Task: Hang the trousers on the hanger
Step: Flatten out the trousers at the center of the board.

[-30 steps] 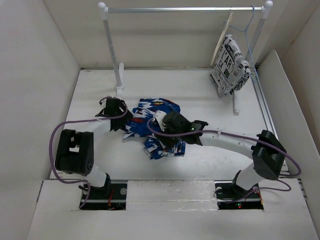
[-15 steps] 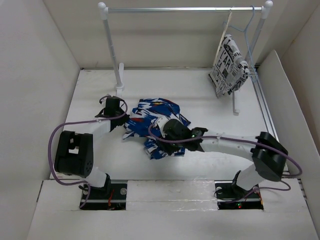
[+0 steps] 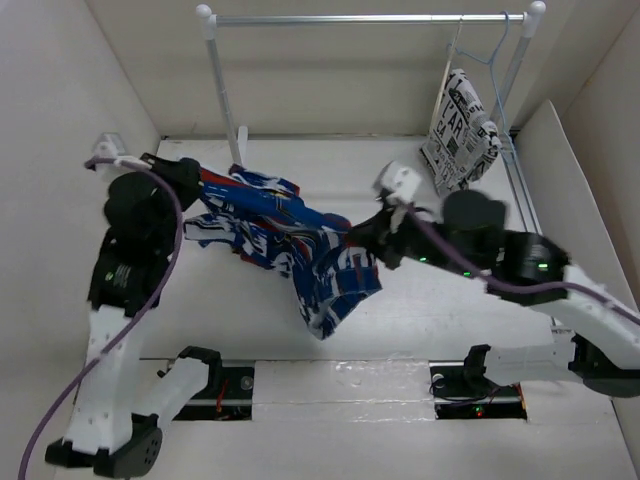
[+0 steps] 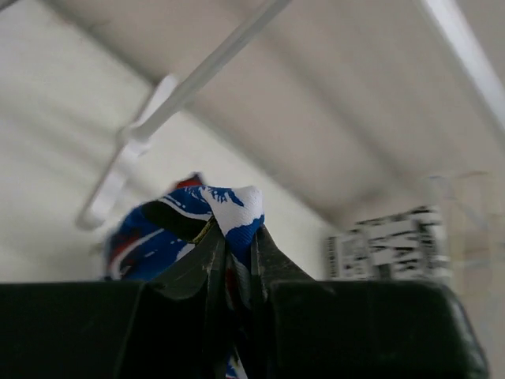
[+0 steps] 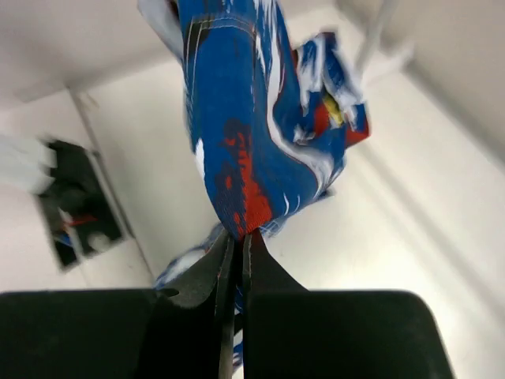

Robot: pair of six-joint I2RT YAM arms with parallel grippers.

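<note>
The blue-and-white printed trousers (image 3: 290, 245) hang in the air, stretched between my two grippers, with a loose end drooping toward the table front. My left gripper (image 3: 185, 180) is shut on the trousers' left end; in the left wrist view a fold of the trousers (image 4: 230, 207) is pinched in that gripper (image 4: 237, 235). My right gripper (image 3: 365, 235) is shut on the right end; the right wrist view shows the trousers (image 5: 245, 134) rising from that gripper's (image 5: 238, 237) closed jaws. The beige hanger (image 3: 446, 80) hangs on the rail at the far right.
A white clothes rack spans the back, with its rail (image 3: 350, 18) and left post (image 3: 225, 100). A light blue wire hanger (image 3: 497, 75) carries a newsprint-lettered cloth (image 3: 460, 130) beside the beige one. White walls close in on both sides.
Both grippers have shut on the trousers and risen off the table. The left arm swung up and left, the right arm back and right, pulling the cloth out between them.
</note>
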